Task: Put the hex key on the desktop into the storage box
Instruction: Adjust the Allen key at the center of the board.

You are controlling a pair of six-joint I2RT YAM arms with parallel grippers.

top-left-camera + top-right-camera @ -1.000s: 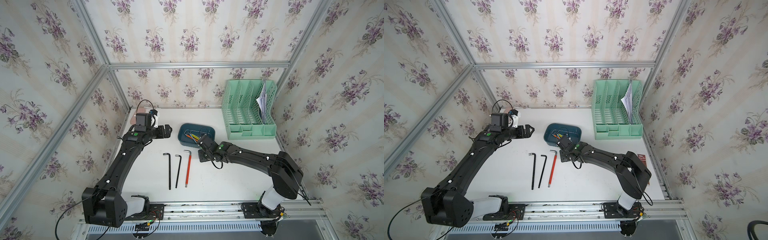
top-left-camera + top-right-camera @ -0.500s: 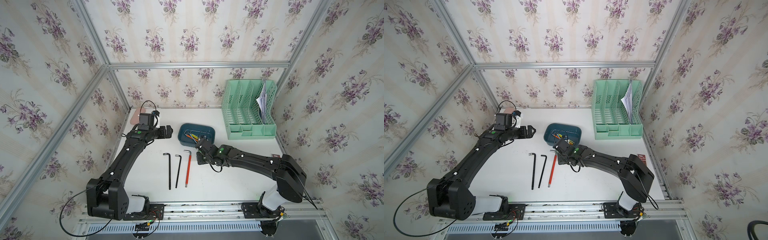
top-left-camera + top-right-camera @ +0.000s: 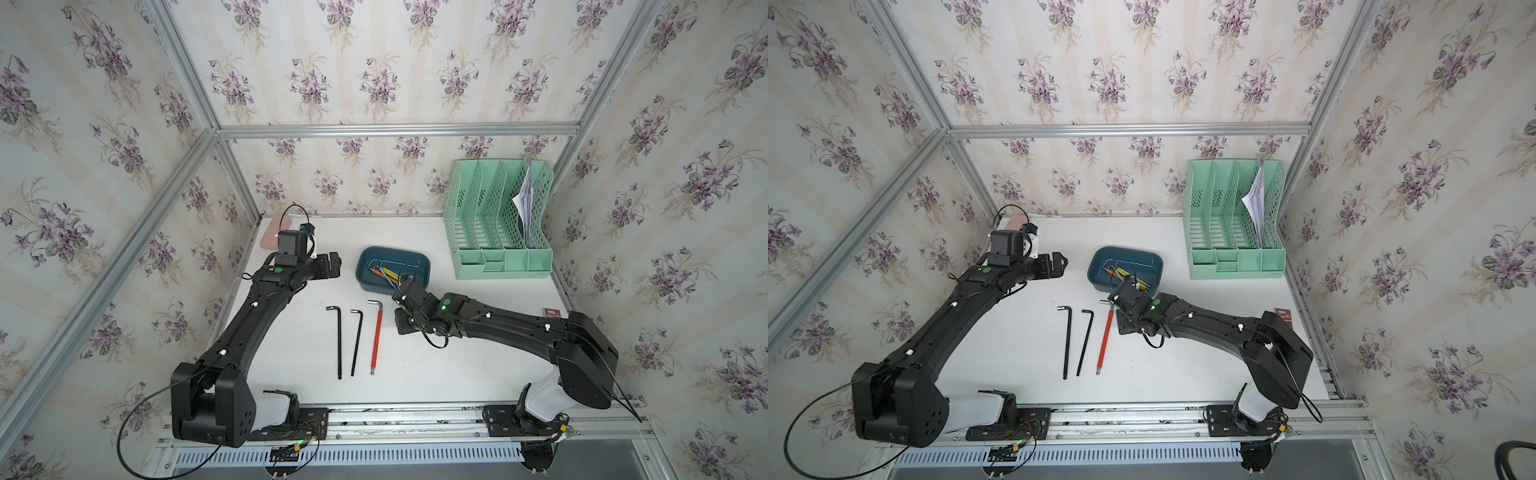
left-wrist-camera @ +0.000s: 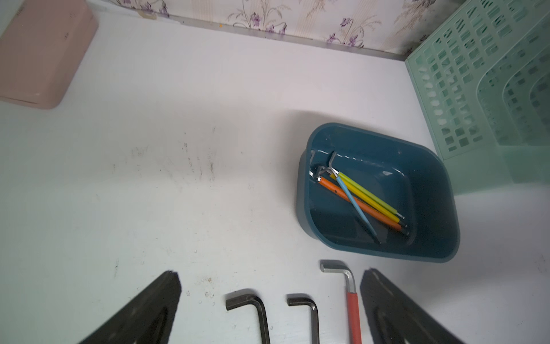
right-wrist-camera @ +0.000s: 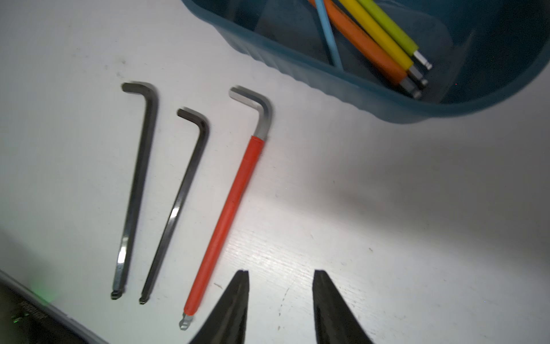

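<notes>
Both top views: three hex keys lie side by side on the plain white desktop point(image 3: 478, 374), with their bent heads toward the back wall. They are a long black hex key point(image 3: 339, 343), a shorter black hex key point(image 3: 356, 343) and a red-sleeved steel hex key point(image 3: 376, 336). None is in the dark teal plastic storage box point(image 3: 428, 272), which sits behind the row and apart from it.

The right gripper point(image 3: 400, 312) is low, just beside the red key's bent head, in front of the box's near wall. The top views do not resolve its jaws. The right wrist view does: jaws apart, only bare desktop between them, and the red key's ball end near one finger point(image 5: 235, 297). The same view shows the box's contents up close: orange, yellow, lime and blue sleeved hex keys point(image 5: 372, 49).

Only the left wrist view shows the left gripper point(image 4: 271, 274) clearly: jaws wide apart, empty, held above the desktop. It also shows the whole end of a rounded pink plastic case point(image 4: 38, 53), which the arm partly hides from above.

Room: the row lies well clear of the front aluminium rail point(image 3: 415, 409), with bare desktop on either side. A mint-green perforated file rack point(image 3: 498, 224) stands in the far right corner, near the box but not touching it.
</notes>
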